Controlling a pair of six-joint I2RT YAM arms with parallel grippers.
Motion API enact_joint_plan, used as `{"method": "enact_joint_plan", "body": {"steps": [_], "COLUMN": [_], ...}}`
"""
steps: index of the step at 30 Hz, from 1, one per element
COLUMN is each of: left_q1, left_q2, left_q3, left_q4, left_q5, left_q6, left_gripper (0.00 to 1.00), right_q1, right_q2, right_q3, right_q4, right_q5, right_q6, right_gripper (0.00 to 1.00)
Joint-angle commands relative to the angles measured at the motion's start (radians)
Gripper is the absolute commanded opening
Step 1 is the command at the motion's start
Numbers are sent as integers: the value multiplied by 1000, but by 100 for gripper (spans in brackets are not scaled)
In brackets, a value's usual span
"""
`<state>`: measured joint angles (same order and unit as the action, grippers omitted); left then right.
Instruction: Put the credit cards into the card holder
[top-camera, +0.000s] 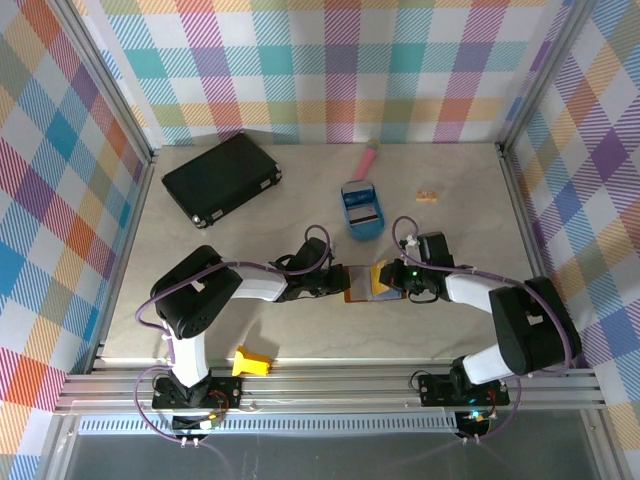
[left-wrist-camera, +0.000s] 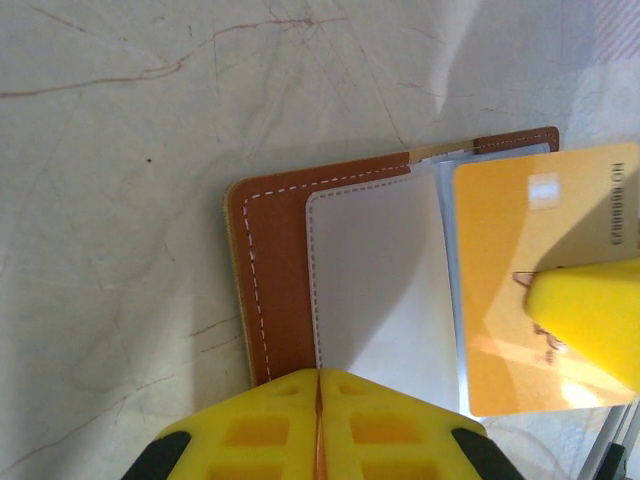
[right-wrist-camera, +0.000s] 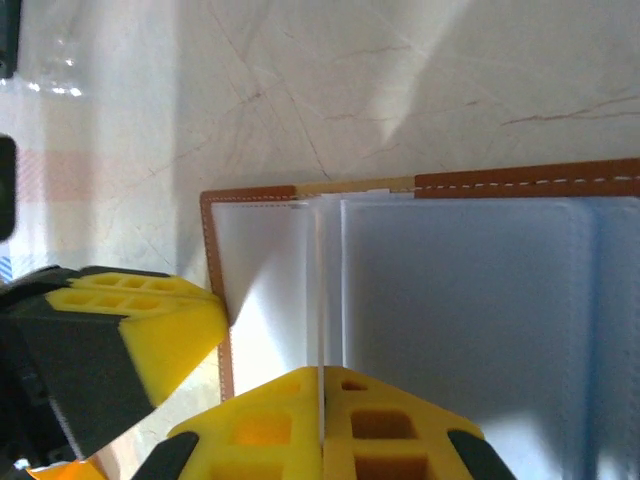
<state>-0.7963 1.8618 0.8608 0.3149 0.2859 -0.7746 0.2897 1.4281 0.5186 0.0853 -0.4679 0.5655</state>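
Observation:
The brown card holder (top-camera: 358, 285) lies open on the table between my two grippers, grey-blue lining (right-wrist-camera: 480, 300) facing up. My left gripper (left-wrist-camera: 320, 372) is shut on the near edge of its brown flap (left-wrist-camera: 275, 270). A yellow credit card (left-wrist-camera: 540, 250) stands over the holder's right half, and my right gripper (right-wrist-camera: 321, 368) is shut on it, so its thin edge shows between the fingers. From above, the left gripper (top-camera: 333, 284) and right gripper (top-camera: 397, 281) face each other across the holder, with the yellow card (top-camera: 382, 274) between them. Another card (top-camera: 365, 213) rests in the blue tray.
A blue oval tray (top-camera: 352, 226) with a pink handle sits just behind the holder. A large black case (top-camera: 222, 178) lies at the back left and a small tan block (top-camera: 428, 196) at the back right. A yellow plastic piece (top-camera: 250, 362) sits near the front edge.

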Motion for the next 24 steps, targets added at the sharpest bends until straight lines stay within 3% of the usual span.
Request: {"method": "enact_joint_plan", "body": {"steps": [1,24], "left_q1": [-4,-6], "left_q2": [13,23], "left_q3": [6,8], "left_q4": [-51,-46], "left_q5": [-20,-10], "left_q6": [-6,-10], "left_gripper": [9,9], "right_q1": [5,5], "right_q2": [-63,35], "right_q3": [-12,-65], "right_q4": [-36,89], "right_q5": [26,-35], "right_q6": [32,68], "right_gripper": [0,0]}}
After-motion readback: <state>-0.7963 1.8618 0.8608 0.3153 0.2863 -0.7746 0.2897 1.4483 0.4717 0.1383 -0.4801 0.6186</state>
